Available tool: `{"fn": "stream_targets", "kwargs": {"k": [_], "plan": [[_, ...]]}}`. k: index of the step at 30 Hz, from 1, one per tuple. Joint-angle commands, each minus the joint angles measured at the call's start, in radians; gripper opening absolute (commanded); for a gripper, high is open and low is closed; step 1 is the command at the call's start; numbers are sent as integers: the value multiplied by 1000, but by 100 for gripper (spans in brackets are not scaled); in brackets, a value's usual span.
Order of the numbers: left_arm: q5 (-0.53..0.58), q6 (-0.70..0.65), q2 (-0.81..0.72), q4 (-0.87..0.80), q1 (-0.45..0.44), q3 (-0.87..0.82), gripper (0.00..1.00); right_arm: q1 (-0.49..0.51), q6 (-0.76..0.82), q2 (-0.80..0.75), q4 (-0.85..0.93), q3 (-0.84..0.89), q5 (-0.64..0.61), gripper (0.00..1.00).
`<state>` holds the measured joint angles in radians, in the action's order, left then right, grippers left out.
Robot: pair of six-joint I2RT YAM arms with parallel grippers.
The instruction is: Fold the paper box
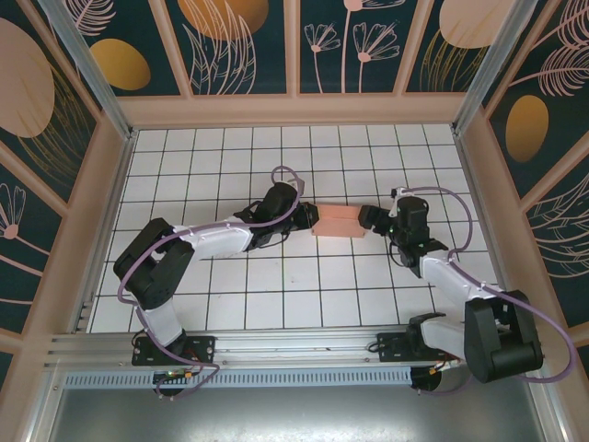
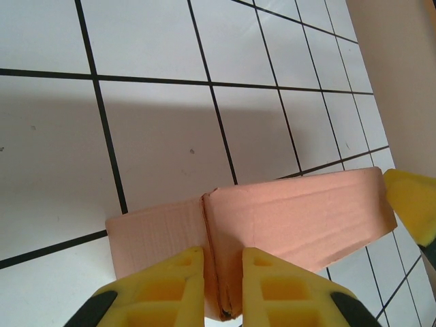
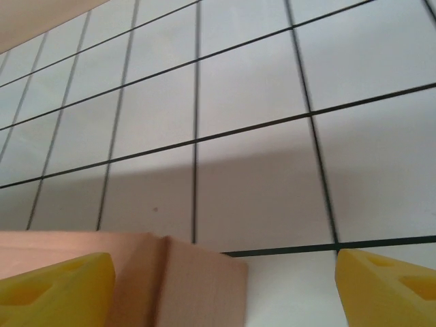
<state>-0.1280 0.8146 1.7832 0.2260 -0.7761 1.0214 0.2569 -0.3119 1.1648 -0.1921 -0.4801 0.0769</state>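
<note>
Item: paper box (image 1: pixel 336 221), salmon-pink card, folded up into a small shallow rectangular form. It stood near the middle of the white tiled table (image 1: pixel 230 295), between the two arms' tools. Hidden or unclear: from above the box was too small to show whether its inside was open or held anything. In the left wrist view its lower edge was cut off by the frame and partly covered by yellow fingers (image 2: pixel 170 289), leaving one long side wall (image 2: pixel 300 218) and a vertical creased corner on show. In the right wrist view the box (image 3: pixel 191 286) appeared as a low end corner at the bottom of the frame, its left part behind a yellow fingertip (image 3: pixel 54 283). Left gripper (image 2: pixel 221 253): jaws drawn close together with the creased corner of the card standing in the narrow gap between them, clamped on the box at its left end (image 1: pixel 306 221). Right gripper (image 3: pixel 221 259): jaws spread wide, straddling the box's end, with the right-hand finger well clear of the card; released, at the box's right end (image 1: pixel 368 218). One of its yellow fingers (image 2: pixel 412 204) sat just beside the far corner of the side wall, cut off by the frame edge; whether it touched could not be told.
</note>
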Motion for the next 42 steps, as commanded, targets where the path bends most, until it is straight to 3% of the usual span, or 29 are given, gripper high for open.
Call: {"fn": "stream_targets", "kwargs": {"k": [1,7,15,20,26,30,36,42], "plan": [[-6,-39,86,-249,-2,-26,14,70,55,19,-1,-53,-18,87],[-6,-45,82,-252,-3,-20,14,131,68,149,52,-55,-159,90],[-12,-50,83,-258,-3,-22,15,-22,-105,174,90,-3,-1,85],[-9,-56,89,-260,-3,-17,15,-70,-154,130,99,8,-1,83],[-3,-58,80,-258,-2,-23,15,-56,-98,-68,44,-32,-76,78],[-6,-60,93,-258,-3,-14,15,-6,-32,-45,77,-129,-81,78],[-6,-69,98,-272,-2,3,15,154,-42,93,60,-194,-31,58],[-5,-72,93,-278,-2,-1,15,155,-95,180,32,-106,-35,27]]}}
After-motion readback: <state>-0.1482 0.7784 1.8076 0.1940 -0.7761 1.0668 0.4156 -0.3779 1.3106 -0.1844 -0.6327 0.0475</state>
